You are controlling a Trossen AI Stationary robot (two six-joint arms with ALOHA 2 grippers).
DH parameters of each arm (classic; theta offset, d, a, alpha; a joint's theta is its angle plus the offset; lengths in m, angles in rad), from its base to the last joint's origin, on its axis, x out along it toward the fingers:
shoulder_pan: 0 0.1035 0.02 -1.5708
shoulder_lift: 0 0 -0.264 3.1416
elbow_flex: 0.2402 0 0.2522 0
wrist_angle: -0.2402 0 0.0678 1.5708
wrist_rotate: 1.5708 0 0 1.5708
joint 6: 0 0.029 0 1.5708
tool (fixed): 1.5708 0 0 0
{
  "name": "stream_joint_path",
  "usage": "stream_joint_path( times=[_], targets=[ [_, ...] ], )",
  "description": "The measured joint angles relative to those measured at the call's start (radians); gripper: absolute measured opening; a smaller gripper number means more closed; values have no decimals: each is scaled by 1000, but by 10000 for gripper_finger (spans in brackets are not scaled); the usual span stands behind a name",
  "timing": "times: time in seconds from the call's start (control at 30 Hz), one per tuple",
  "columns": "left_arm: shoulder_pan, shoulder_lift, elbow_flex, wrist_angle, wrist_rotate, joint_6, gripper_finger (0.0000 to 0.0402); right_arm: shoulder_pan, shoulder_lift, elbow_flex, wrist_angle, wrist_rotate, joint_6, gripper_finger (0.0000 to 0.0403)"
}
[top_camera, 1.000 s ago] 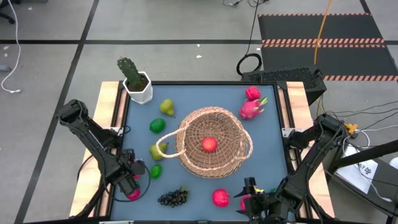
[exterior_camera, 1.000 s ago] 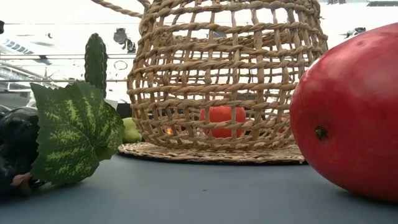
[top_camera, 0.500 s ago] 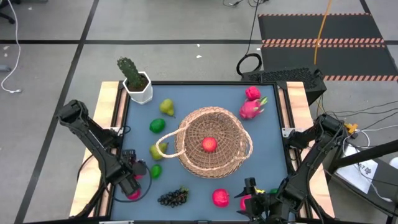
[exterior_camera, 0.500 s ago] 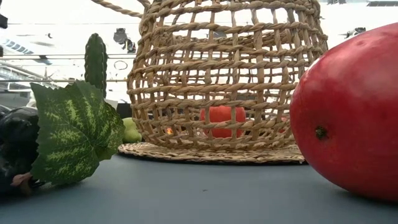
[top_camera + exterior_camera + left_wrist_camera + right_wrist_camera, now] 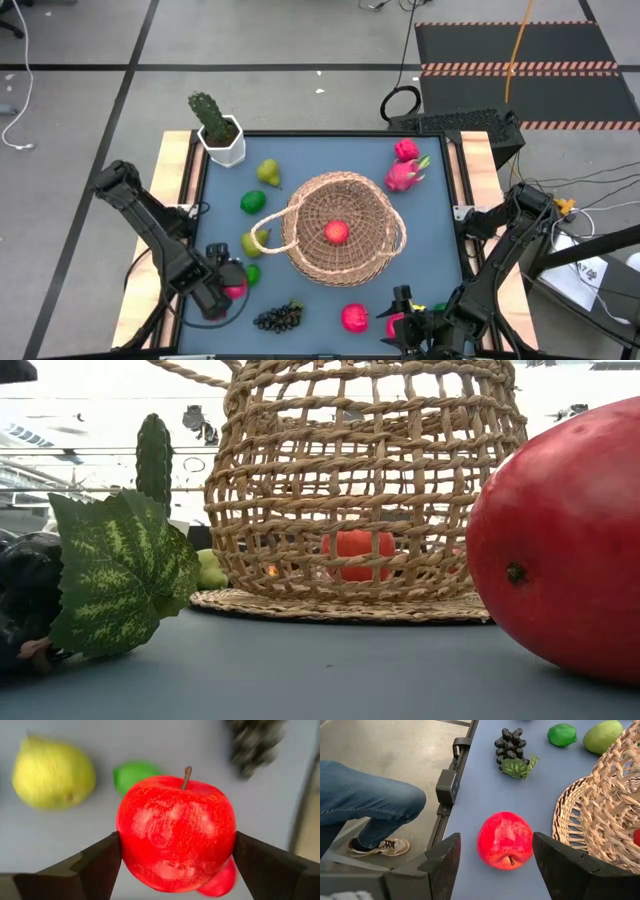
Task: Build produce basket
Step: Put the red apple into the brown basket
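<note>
The tan wicker basket (image 5: pixel 340 232) stands mid-table with one red apple (image 5: pixel 336 232) inside; both also show in the low view, the basket (image 5: pixel 365 490) and the apple (image 5: pixel 357 550). My left gripper (image 5: pixel 226 288) is near the table's front left, shut on a red apple (image 5: pixel 176 830). My right gripper (image 5: pixel 402 320) is open at the front edge, with a red apple (image 5: pixel 505 840) lying on the table ahead of its fingers, untouched. Two pears (image 5: pixel 268 172) (image 5: pixel 250 243), two limes (image 5: pixel 252 201) (image 5: pixel 251 273), grapes (image 5: pixel 280 318) and dragon fruit (image 5: pixel 405 172) lie around the basket. My left gripper pinches the red apple by its two opposite sides (image 5: pixel 125 845) between its two fingers (image 5: pixel 95 865), with the stem (image 5: pixel 187 774) free. The fingers come from above. The apple appears held clear of the table, over a lime (image 5: pixel 134 775) and a pear (image 5: pixel 52 772).
A white pot with a cactus (image 5: pixel 216 125) stands at the far left corner. Another red fruit (image 5: pixel 222 880) shows partly behind the held apple. A pink fruit (image 5: pixel 405 150) lies by the dragon fruit. A person's leg (image 5: pixel 365 800) is beside the table's near edge.
My left gripper has carried the red apple from the front left corner up and a little toward the table's right. My right gripper has kept still.
</note>
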Motion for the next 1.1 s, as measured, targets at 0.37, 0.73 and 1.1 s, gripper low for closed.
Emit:
stream_joint_path(
  times=[0.37,0.73,1.1],
  targets=[
    [43,-1,234,10,-189,164,353,0,0,0,0,15,1,240],
    [107,-2,323,78,-286,384,353,0,0,0,6,75,-3,240],
    [184,-2,338,321,-290,651,353,0,0,0,6,75,-5,240]
  ],
)
